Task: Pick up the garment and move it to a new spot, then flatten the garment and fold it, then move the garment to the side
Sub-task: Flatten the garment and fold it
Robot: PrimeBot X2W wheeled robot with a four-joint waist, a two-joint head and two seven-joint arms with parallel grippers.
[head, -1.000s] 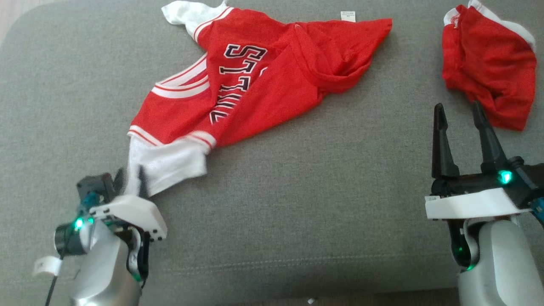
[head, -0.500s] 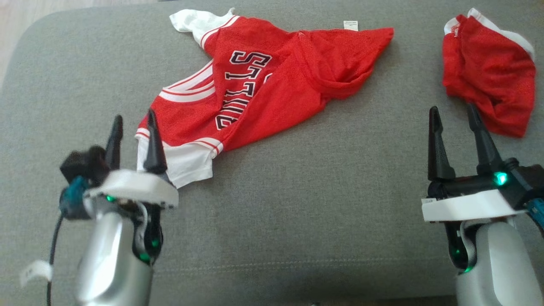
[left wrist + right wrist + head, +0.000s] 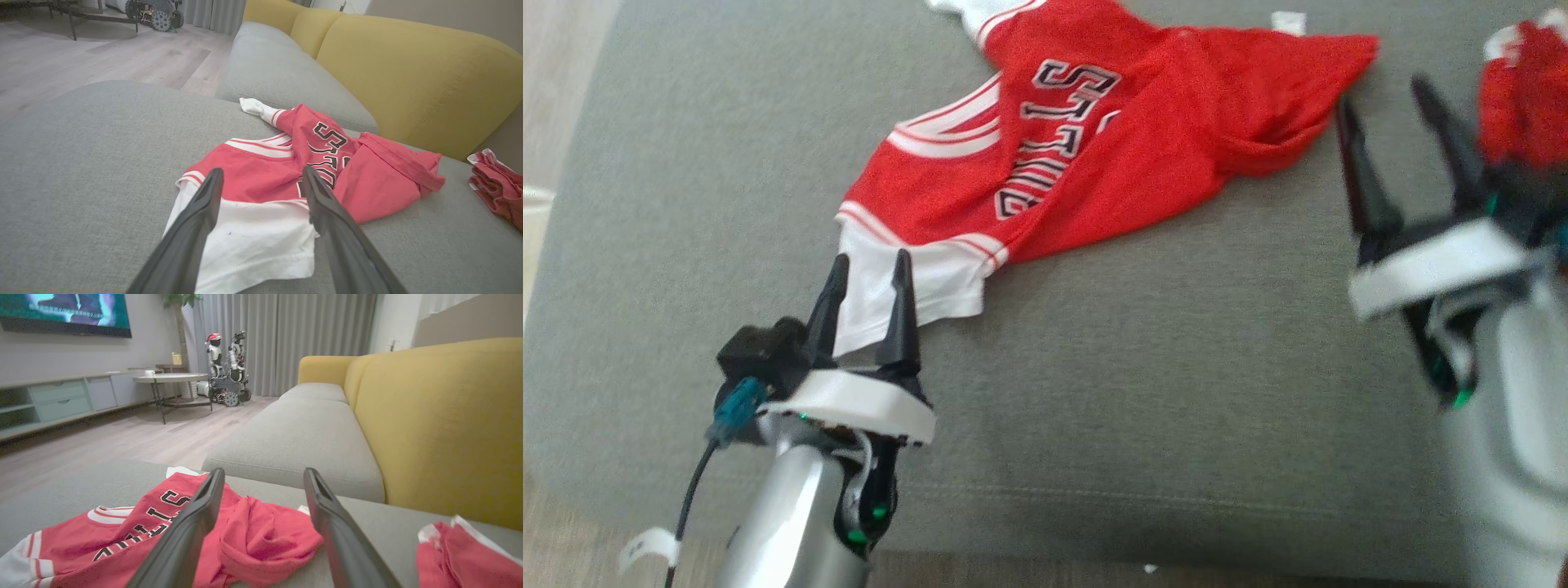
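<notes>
Red jersey [image 3: 1143, 155] lies rumpled on the grey cushion [image 3: 1135, 392], its white sleeve [image 3: 939, 286] under my left gripper [image 3: 872, 257], fingers spread, gripping nothing; my right gripper [image 3: 1380, 93], beside its far hem, gapes empty too.

My left gripper [image 3: 871, 258] has two long, tapering black fingers [image 3: 900, 318] on a white plate [image 3: 849, 400] above a silver forearm [image 3: 792, 523]. A teal connector [image 3: 737, 404] and black cable [image 3: 690, 498] sit at its nine o'clock, with green lights [image 3: 856, 536] below. My right gripper [image 3: 1380, 94] matches, though it is blurred.
</notes>
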